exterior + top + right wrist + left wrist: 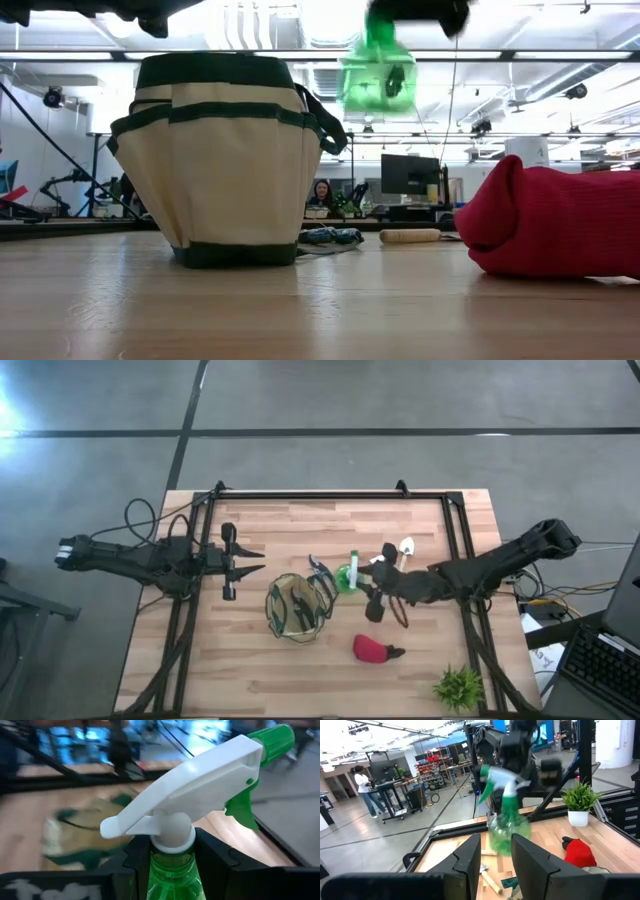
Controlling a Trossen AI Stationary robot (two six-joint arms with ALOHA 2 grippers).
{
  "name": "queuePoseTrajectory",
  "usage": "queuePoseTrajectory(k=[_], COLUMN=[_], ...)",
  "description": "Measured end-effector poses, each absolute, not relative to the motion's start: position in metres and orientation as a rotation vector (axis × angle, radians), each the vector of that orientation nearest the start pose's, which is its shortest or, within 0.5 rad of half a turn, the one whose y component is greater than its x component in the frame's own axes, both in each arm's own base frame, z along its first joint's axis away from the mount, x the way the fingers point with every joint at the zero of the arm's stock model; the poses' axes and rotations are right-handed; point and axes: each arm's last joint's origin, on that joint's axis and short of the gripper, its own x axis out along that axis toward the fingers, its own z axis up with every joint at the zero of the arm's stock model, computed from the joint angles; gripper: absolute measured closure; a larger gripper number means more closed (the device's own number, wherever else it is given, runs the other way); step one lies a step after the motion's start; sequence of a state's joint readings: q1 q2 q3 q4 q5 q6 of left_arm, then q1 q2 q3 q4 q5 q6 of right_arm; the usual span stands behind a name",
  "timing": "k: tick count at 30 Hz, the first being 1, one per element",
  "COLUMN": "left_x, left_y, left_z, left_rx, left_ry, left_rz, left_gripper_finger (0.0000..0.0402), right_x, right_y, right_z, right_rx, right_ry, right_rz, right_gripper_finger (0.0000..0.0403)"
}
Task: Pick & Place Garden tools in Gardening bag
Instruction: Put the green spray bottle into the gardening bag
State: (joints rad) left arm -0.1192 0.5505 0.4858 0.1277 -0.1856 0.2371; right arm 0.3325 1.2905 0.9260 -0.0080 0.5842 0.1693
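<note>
My right gripper (172, 857) is shut on a green spray bottle (200, 815) with a white trigger head, held high above the table just right of the gardening bag (297, 608). The bottle also shows in the low view (378, 75) and the left wrist view (506, 827). The olive-tan bag stands upright on its base (225, 160). Dark shears (320, 572) lie by its far right side. A wooden-handled trowel (404, 555) and a red-and-black piece (372, 650) lie on the table. My left gripper (496, 855) waits open at the table's left side. My right gripper pinches the bottle's neck (170, 867), just under the white trigger head, between its two fingers (215, 855). The fingers come from the table's right, nearly level and slanting a little down. The bottle hangs below them, lifted clear of the table, its nozzle pointing toward the table's far edge.
A small leafy plant in a white pot (458, 685) stands at the near right corner. A black frame (330, 495) runs along the table's far edge and sides. Bare wood lies near the front edge, left of the red piece.
</note>
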Motion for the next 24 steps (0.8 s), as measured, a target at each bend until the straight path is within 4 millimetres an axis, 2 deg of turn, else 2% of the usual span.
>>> queuePoseTrajectory(k=[4,7,11,16,24], left_x=[0.139,0.139,0.139,0.139,0.138], left_y=[-0.011,-0.011,-0.011,-0.011,-0.011], left_z=[0.292,0.292,0.292,0.292,0.292], left_rx=[0.228,0.228,0.229,0.229,0.235], left_ry=[-0.053,-0.053,-0.053,-0.053,-0.056], left_rz=[0.074,0.073,0.074,0.074,0.075], left_gripper_finger=[0.0291,0.0291,0.0291,0.0291,0.0291], right_x=[0.287,0.302,0.324,0.35,0.392], right_y=[0.086,0.094,0.097,0.084,0.053], right_z=[0.314,0.318,0.321,0.321,0.302], right_rx=[0.01,-0.012,-0.078,-0.11,-0.09], right_ry=[0.291,0.3,0.301,0.307,0.34], right_rz=[-0.076,0.072,0.156,0.21,0.284], right_gripper_finger=[0.0288,0.0288,0.0288,0.0288,0.0288])
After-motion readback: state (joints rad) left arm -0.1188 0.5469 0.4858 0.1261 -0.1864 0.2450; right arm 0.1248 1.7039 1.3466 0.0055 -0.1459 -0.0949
